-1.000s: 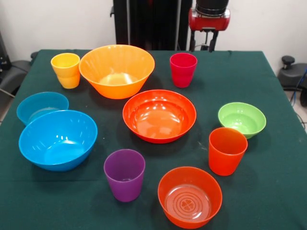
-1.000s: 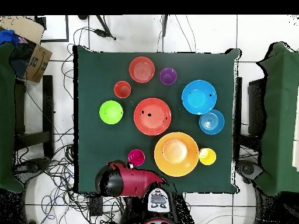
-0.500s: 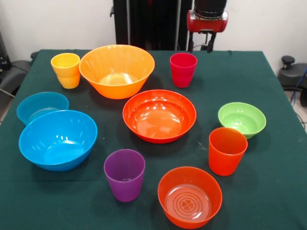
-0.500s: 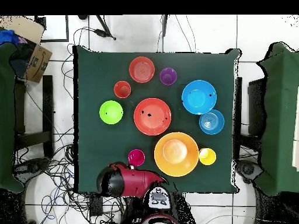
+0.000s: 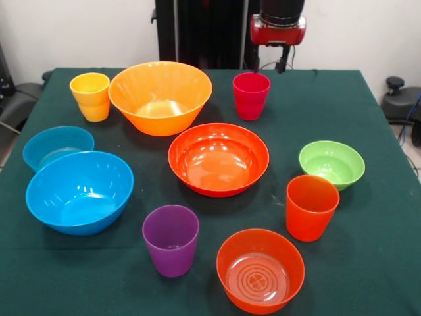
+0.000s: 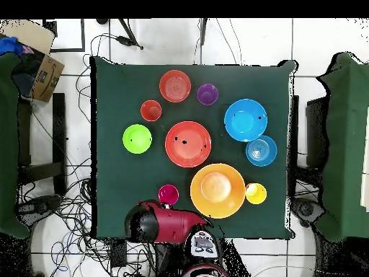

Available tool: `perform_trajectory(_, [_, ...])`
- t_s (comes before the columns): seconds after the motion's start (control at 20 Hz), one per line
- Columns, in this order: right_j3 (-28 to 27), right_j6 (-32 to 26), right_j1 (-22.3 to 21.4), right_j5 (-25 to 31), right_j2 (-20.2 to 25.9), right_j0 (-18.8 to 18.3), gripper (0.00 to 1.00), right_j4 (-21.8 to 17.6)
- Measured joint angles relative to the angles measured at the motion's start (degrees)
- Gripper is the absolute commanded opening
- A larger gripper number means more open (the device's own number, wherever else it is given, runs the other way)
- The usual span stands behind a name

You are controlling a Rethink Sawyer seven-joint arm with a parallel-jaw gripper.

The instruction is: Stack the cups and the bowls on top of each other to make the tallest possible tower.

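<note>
Four cups stand apart on the green cloth: yellow [image 5: 90,96], crimson [image 5: 251,95], orange-red [image 5: 312,207] and purple [image 5: 171,239]. The bowls also sit singly: large orange-yellow [image 5: 160,95], wide red-orange [image 5: 218,158], large blue [image 5: 79,191], small blue [image 5: 58,146], green [image 5: 331,164] and translucent orange [image 5: 260,270]. No tower shows; nothing rests on anything else. My gripper [image 5: 270,64] hangs open and empty over the table's far edge, just behind and above the crimson cup. From overhead, the red arm head [image 6: 148,222] covers it beside the crimson cup [image 6: 168,194].
The green-clothed table [image 6: 115,94] is flanked by other green-clothed tables on both sides. A cardboard box [image 6: 43,72] lies on the floor off one corner, and cables run across the floor near the robot's base.
The arm's red head has shifted a little sideways toward the crimson cup and slightly downward. No cup or bowl has moved.
</note>
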Motion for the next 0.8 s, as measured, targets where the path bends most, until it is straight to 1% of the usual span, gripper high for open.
perform_trajectory(0.4, [-1.7,0.0,0.0,0.0,0.5,-0.9,1.00,0.0])
perform_trajectory(0.8, [-5.6,0.0,0.6,0.0,2.2,-1.5,1.00,0.0])
